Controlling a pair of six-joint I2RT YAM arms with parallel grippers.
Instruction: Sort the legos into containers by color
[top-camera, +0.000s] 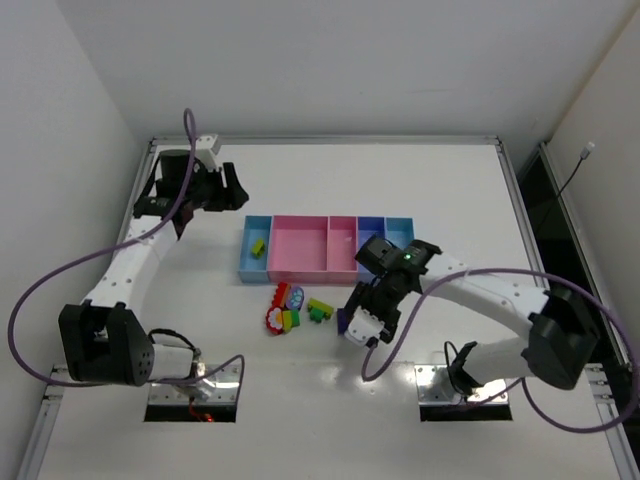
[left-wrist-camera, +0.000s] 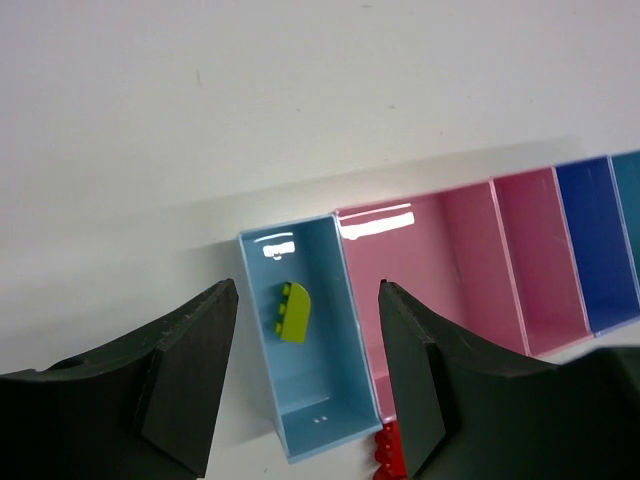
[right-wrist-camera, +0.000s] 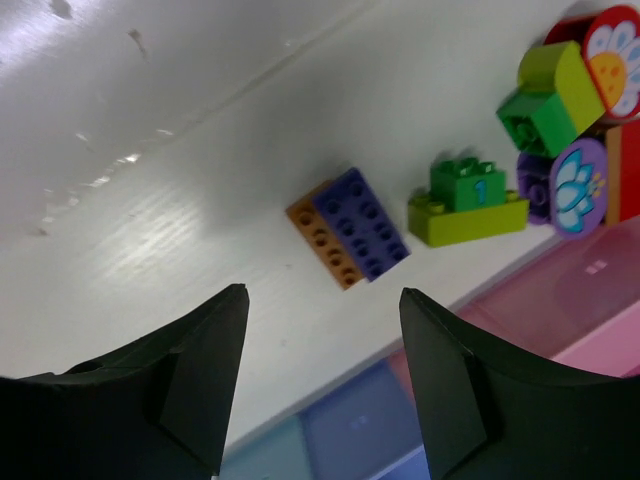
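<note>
white table (top-camera: 450, 190), purple brick (right-wrist-camera: 362, 222) touching orange brick (right-wrist-camera: 322, 242), green bricks (right-wrist-camera: 468, 187) near containers (top-camera: 300, 250)

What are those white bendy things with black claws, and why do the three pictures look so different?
They are robot arms, a left arm and a right arm, bolted to a table. One picture looks down from above. The other two come from a camera on each wrist, so the black shapes are that arm's own fingers. The left gripper is open, pointing toward the bins, where one lime brick lies in the light blue end bin. The right gripper is open close to the purple and orange bricks on the table. More bricks lie heaped beside the bins. Nothing is held.
</note>
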